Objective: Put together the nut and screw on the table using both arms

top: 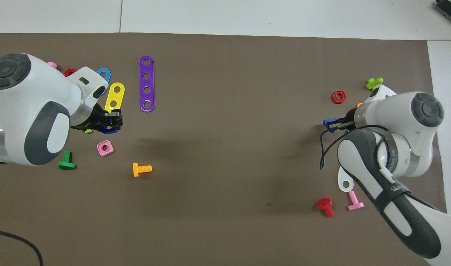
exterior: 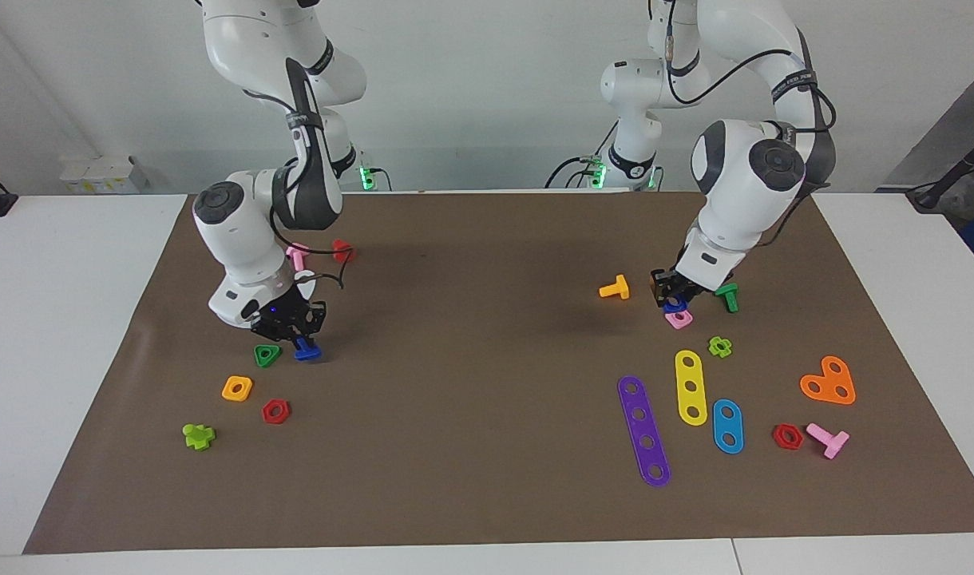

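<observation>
Aloft, left fingers (exterior: 672,297) grip the nut (exterior: 675,304); right fingers (exterior: 297,334) grip the screw (exterior: 306,350); no writing legible.

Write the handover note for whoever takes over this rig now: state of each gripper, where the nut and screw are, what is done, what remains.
Left gripper: shut on the blue nut, raised over the pink square nut.
Right gripper: shut on the blue screw, low over the mat beside the green triangular nut.
Done: both parts gripped.
Left: bring the arms together and thread the nut onto the screw.
</observation>
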Robot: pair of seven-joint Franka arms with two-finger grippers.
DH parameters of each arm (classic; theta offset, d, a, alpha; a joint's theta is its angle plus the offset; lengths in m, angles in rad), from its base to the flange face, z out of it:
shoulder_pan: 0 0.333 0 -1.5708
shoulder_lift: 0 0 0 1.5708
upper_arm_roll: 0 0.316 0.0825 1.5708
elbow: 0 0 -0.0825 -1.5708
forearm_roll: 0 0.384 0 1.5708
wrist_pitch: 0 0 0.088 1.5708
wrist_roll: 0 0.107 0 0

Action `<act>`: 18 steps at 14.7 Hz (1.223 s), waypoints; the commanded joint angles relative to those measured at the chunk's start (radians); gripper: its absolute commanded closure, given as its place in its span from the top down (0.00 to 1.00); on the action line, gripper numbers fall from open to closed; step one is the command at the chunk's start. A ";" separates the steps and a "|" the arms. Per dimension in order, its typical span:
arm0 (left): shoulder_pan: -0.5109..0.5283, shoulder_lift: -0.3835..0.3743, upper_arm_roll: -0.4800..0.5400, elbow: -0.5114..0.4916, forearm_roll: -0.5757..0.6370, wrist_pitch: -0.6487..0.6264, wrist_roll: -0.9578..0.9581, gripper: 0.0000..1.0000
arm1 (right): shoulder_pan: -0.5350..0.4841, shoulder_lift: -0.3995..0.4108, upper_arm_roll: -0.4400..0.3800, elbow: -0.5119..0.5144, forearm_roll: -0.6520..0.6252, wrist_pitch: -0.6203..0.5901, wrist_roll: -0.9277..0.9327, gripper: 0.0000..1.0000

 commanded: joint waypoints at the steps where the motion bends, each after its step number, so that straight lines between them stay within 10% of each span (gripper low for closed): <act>1: -0.012 -0.009 0.004 0.007 -0.004 -0.024 -0.042 0.22 | 0.101 0.037 0.006 0.216 -0.042 -0.155 0.228 0.00; 11: -0.038 -0.006 -0.009 0.007 -0.011 0.031 -0.066 0.19 | 0.486 0.413 0.000 0.612 -0.104 -0.065 0.893 0.00; 18: -0.044 -0.003 -0.012 0.006 -0.021 0.068 -0.078 0.17 | 0.551 0.501 0.006 0.620 -0.141 0.065 1.001 0.00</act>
